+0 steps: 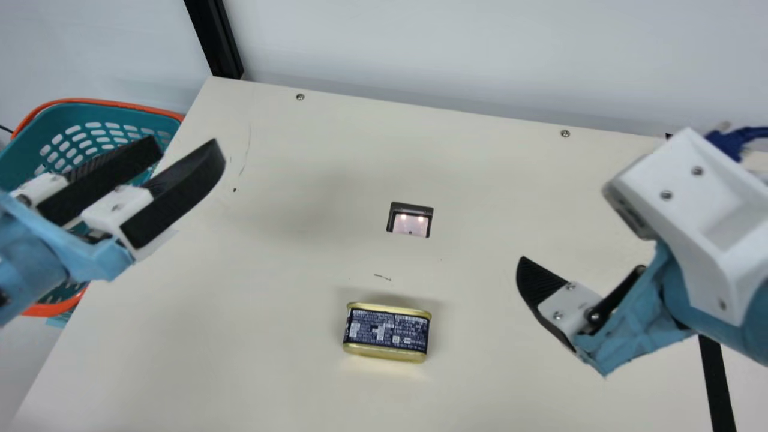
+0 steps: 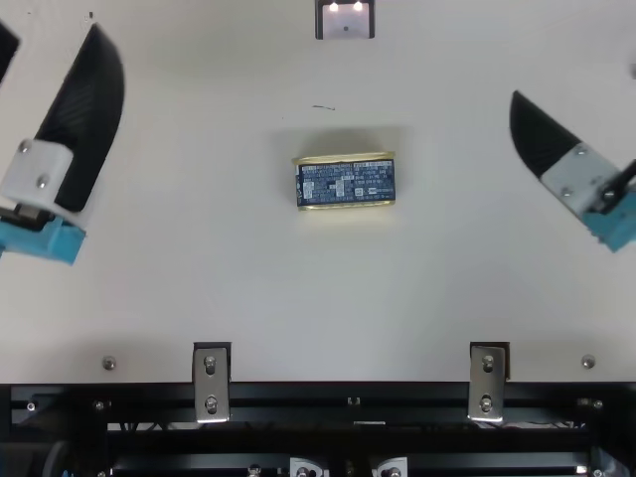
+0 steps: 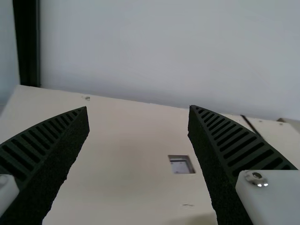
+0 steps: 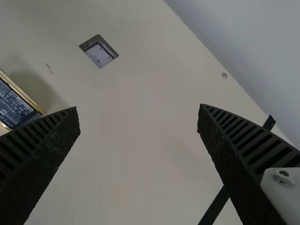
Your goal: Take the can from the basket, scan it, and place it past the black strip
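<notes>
Right, I'm looking at the main view: the rectangular can with gold rims and a dark-blue printed label [image 1: 387, 332] sits on the cream table [image 1: 270, 252], lower centre, just below the square scanner window with its lights on [image 1: 410, 224]. My left gripper [image 1: 187, 149] hangs at centre left, across the teal perforated plastic basket [image 1: 90, 129], its black ribbed fingers wide apart and holding nothing. My right gripper [image 1: 558, 300], at the right, is spread wide and empty too, with the long black strip [image 1: 717, 384] at lower right.
</notes>
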### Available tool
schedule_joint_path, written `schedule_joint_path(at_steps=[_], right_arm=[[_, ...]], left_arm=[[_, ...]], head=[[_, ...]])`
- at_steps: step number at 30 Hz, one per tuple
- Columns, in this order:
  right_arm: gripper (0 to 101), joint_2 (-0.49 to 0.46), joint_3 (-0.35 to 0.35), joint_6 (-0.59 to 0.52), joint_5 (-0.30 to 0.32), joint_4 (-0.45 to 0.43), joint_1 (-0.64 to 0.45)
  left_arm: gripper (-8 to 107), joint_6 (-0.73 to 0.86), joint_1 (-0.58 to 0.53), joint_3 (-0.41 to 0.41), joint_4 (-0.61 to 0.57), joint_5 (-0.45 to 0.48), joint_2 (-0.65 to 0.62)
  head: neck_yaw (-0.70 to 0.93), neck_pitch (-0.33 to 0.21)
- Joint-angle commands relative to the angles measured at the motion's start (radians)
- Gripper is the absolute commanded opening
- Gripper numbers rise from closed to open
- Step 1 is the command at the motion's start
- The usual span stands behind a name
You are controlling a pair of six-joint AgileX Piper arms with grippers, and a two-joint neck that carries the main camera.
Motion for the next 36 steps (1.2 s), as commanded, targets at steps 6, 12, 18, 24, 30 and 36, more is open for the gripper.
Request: schedule_joint_path(at_steps=[6,12,18,24,30,36], right_arm=[[101,0.08,-0.047,0.002,0.047,-0.045,0.092],[101,0.142,-0.076,0.008,0.077,-0.081,0.177],[101,0.21,-0.102,0.019,0.099,-0.117,0.259],[101,0.282,-0.138,0.036,0.118,-0.144,0.328],[101,0.355,-0.183,0.049,0.147,-0.158,0.387],[101,0.423,-0.224,0.047,0.192,-0.154,0.434]], left_arm=[[90,0.118,0.014,0.081,0.029,-0.067,-0.096],[90,0.137,0.016,0.139,0.065,-0.126,-0.165],[90,0.079,-0.004,0.206,0.125,-0.195,-0.229],[90,-0.05,-0.053,0.273,0.192,-0.271,-0.273],[90,-0.193,-0.114,0.34,0.277,-0.351,-0.305],[90,-0.339,-0.179,0.399,0.381,-0.443,-0.324]], head=[[-0.001,-0.004],[-0.001,-0.004],[-0.001,-0.004],[-0.001,-0.004],[-0.001,-0.004],[-0.001,-0.004]])
